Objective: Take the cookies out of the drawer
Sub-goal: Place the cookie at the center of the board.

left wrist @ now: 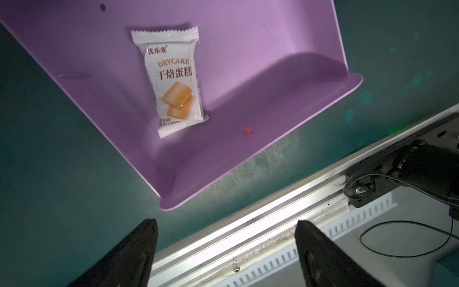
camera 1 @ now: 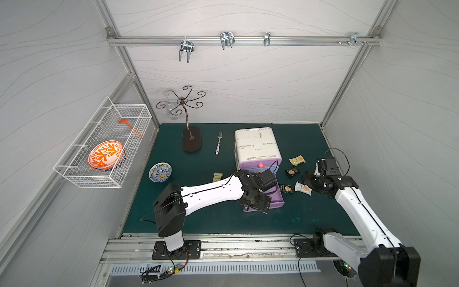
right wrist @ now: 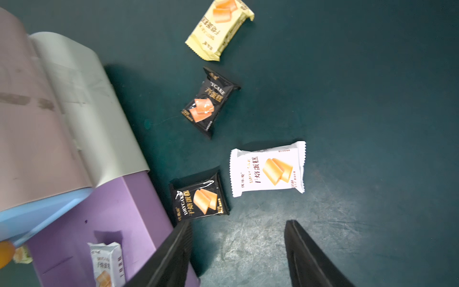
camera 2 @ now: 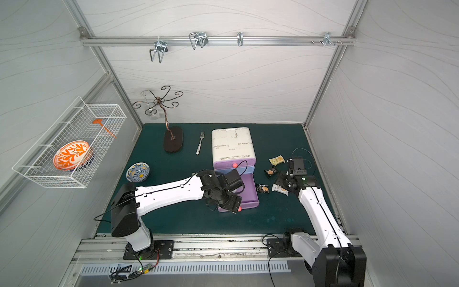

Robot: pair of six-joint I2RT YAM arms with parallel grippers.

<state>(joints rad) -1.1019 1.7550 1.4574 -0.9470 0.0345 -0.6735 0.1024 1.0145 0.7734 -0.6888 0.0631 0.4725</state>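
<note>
The purple drawer [camera 1: 279,201] is pulled out of a small cabinet [camera 1: 255,144]. One white cookie packet [left wrist: 173,82] lies flat on the drawer floor [left wrist: 248,74]; it also shows in the right wrist view [right wrist: 108,263]. My left gripper [left wrist: 226,225] hangs open and empty over the drawer's front edge. On the mat to the right of the drawer lie a yellow packet [right wrist: 218,29], two black packets [right wrist: 207,102] [right wrist: 198,198] and a white packet [right wrist: 267,169]. My right gripper [right wrist: 237,223] is open above the mat beside them, holding nothing.
A pale packet [camera 1: 217,177] lies on the mat left of the drawer, partly behind my left arm. A fork [camera 1: 218,146], a blue bowl [camera 1: 160,172] and a mug stand [camera 1: 191,139] sit further left. A wire basket [camera 1: 104,149] hangs on the left wall.
</note>
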